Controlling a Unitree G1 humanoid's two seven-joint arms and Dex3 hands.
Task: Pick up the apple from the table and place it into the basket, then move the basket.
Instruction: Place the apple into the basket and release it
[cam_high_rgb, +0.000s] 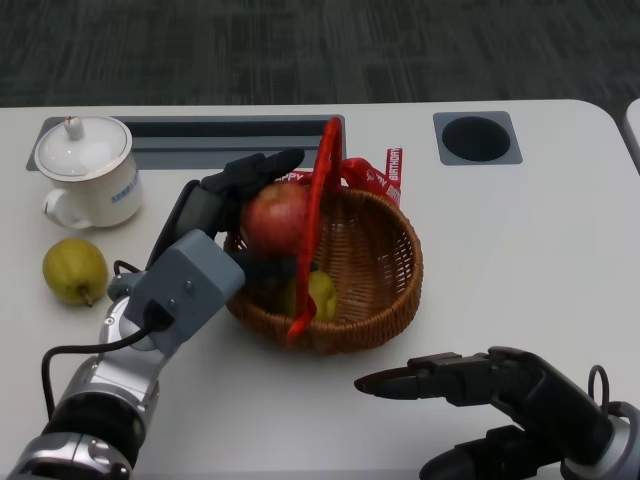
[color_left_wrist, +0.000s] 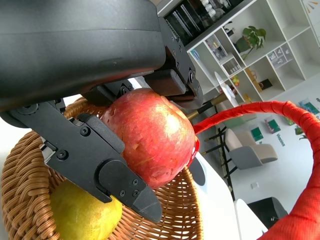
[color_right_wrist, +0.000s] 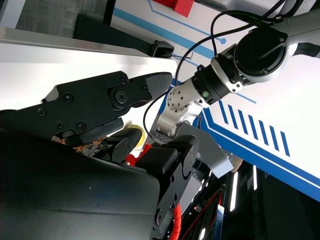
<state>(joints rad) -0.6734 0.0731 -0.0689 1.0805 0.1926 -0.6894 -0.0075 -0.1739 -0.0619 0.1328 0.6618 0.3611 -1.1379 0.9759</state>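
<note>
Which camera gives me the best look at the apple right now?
Left wrist view: the apple is large in mid-frame, held by the left hand above the basket. Head view shows it smaller, partly behind the red handle. Right wrist view doesn't show it.

Inside the basket (cam_high_rgb: 385, 290), the red handle (cam_high_rgb: 312, 230) and the apple (cam_high_rgb: 275, 218) hide most of a yellow-green fruit (cam_high_rgb: 320, 292). The left hand (cam_high_rgb: 225, 205) covers the apple's near side. The right hand (cam_high_rgb: 480, 385) is cut off by the head view's lower edge.

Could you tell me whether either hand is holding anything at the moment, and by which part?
The left hand holds the apple by its sides, over the basket. The right hand holds nothing.
</note>
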